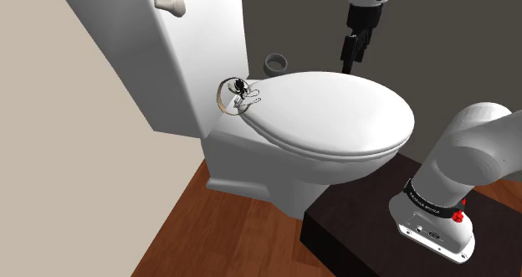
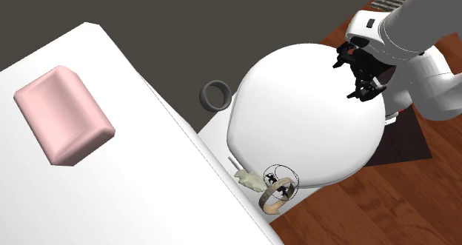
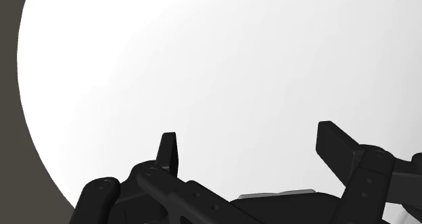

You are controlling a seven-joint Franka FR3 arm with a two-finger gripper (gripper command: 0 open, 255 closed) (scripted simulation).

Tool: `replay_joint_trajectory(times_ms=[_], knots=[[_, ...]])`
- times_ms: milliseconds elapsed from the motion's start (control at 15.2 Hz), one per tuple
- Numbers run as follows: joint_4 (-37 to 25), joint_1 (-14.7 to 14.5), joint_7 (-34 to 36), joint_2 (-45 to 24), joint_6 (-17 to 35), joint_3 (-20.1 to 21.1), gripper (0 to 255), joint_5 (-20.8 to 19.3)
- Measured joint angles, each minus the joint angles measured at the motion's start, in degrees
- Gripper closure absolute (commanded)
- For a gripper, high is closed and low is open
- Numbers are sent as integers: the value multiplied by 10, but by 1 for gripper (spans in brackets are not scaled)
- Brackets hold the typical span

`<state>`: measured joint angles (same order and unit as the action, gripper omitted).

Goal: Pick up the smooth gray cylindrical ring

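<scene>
The smooth gray ring (image 1: 277, 64), a short thick-walled cylinder, sits at the back edge of the toilet (image 1: 243, 162), behind the glossy white oval lid (image 1: 335, 108) (close to the tank (image 1: 192, 66)). The black gripper (image 1: 350, 58) hovers over the lid, its fingers wide apart and holding nothing.

Bright, even light turns the smooth white oval toilet lid (image 1: 335, 108) almost pure white, shading to pale grey along its rim at 5 o'clock in the shoulder view. In the wrist view it greys gently toward the right, the all-black two-finger gripper (image 3: 248, 133) a near silhouette with faint grey edge highlights. The plain dark grey wall (image 1: 293, 16) at the shoulder view's 12 o'clock looks dim.
</scene>
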<state>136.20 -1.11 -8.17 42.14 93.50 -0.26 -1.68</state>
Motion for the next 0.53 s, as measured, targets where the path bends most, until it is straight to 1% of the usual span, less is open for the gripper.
replay_joint_trajectory(times_ms=[66,198,528], knots=[[0,0,0,0,0,0,0,0],[2,0,-1,-15,28,2,0,-4],[-1,0,-2,-83,137,8,0,-23]])
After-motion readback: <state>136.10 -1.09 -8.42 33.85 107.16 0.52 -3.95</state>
